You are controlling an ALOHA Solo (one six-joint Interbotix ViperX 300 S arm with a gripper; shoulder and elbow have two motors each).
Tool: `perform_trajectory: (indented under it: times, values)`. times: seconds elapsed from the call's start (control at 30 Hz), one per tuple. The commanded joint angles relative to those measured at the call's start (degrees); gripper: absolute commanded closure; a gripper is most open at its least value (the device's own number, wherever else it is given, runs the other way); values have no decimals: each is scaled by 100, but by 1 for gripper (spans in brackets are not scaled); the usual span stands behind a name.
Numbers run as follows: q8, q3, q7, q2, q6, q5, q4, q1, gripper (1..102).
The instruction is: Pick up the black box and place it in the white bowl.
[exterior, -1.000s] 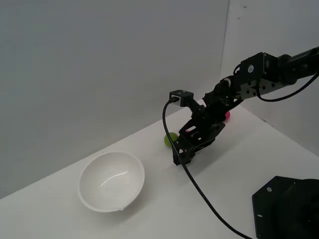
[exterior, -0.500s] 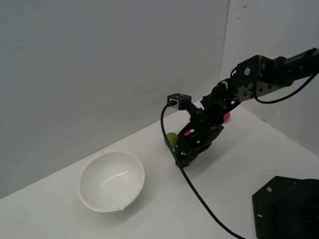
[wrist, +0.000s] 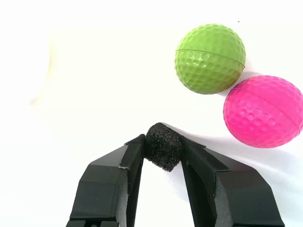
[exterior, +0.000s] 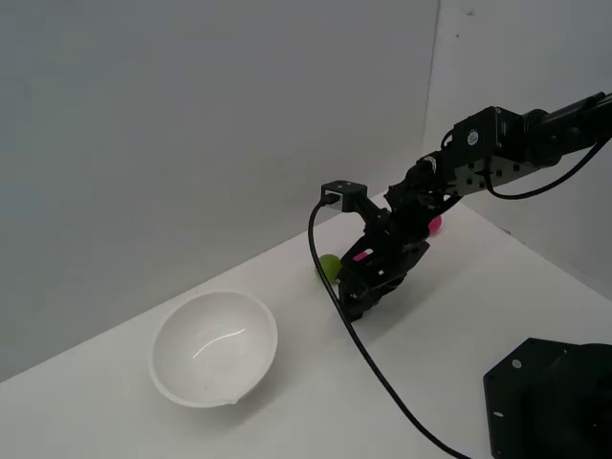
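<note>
White tabletop (exterior: 449, 316) is carrying everything. White bowl (exterior: 214, 348) is sitting on it upright, toward the exterior view's left, near the edge along the grey wall. Green ball (wrist: 210, 58) and pink ball (wrist: 263, 111) are resting on the surface close beside each other, toward the far corner. Black base plate (exterior: 550, 402) is lying at the near corner on the exterior view's right, well apart from the bowl.

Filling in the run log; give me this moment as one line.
gripper: shut on black box | white bowl: empty | green ball, pink ball: beside gripper
</note>
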Motion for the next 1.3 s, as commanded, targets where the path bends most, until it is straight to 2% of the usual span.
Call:
perform_trajectory:
  times: [0.0, 0.27, 0.53, 0.77, 1.27]
  values:
    - [70, 211, 114, 167, -88, 9, 26, 0, 75]
    - [70, 501, 369, 448, -88, -9, 26, 88, 75]
    - [70, 888, 694, 835, 26, -18, 18, 352, 75]
    - [70, 1143, 835, 1090, 70, -53, -18, 483, 75]
    - [70, 1547, 1336, 1503, 149, -659, -606, 765, 75]
